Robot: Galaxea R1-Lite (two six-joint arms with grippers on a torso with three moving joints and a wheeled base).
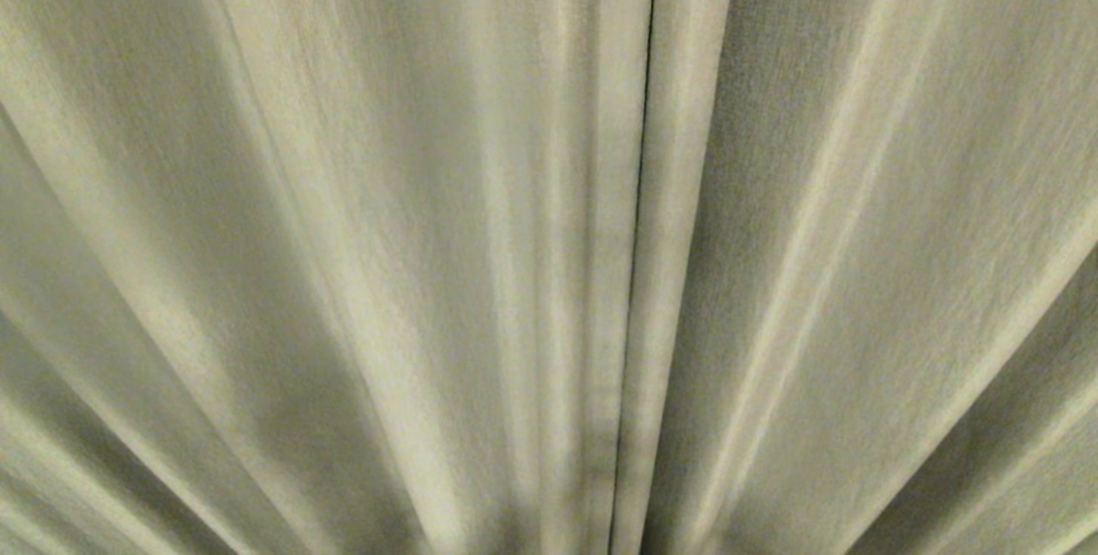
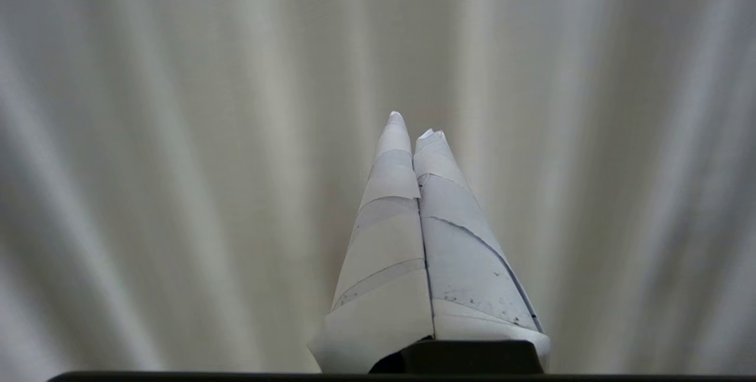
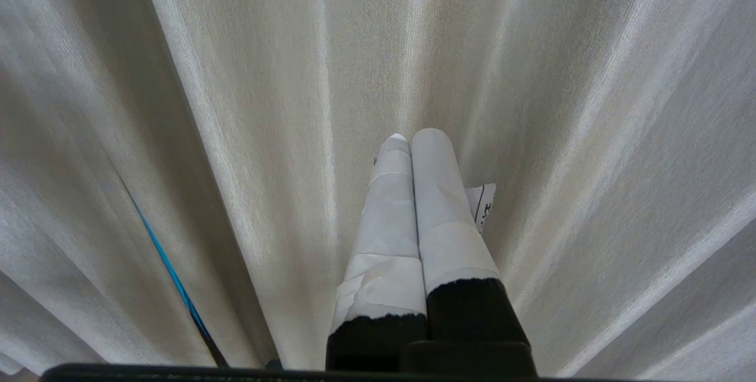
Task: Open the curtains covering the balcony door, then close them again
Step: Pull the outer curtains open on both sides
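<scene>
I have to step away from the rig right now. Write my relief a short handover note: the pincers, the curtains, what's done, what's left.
Left pincer: shut, empty, pointing at the curtains.
Right pincer: shut, empty, also facing the fabric.
Curtains: the cream-beige drapes are fully drawn and fill the head view; the two panels meet at a thin dark seam just right of centre. The balcony door is hidden behind them.
Done: nothing yet; no fabric gripped.
Left: part the curtains at the seam to open them, then close them again.

Nothing here can really be read. A small white tag (image 3: 481, 205) sticks out beside the taped fingers of the right claw (image 3: 413, 137), with dark print on it, but the marks are too small to make out.
</scene>
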